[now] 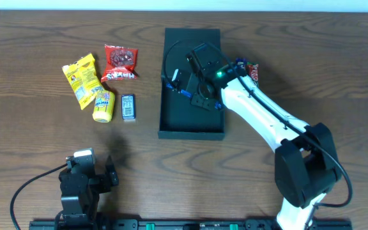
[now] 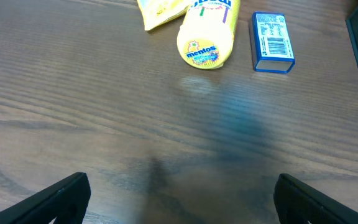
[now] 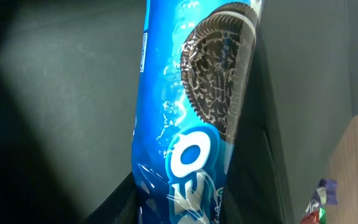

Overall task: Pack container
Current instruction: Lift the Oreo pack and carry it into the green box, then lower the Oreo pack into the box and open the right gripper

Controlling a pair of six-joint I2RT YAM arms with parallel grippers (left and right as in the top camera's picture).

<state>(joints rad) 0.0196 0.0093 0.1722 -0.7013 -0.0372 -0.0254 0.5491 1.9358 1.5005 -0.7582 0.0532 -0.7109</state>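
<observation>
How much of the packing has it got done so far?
Nothing looks packed yet: the dark green cardboard box shows bare floor. In hand: the right arm holds a blue Oreo biscuit packet over it. Left on the table: a yellow crinkled packet, red packet, yellow Mentos tube, small blue box, and another red wrapper beside the box.

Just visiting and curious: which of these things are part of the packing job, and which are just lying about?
Job in hand: green box; Oreo packet, held over it.
Lying about, perhaps next to pack: yellow packet; red packet; Mentos tube; small blue box.
</observation>
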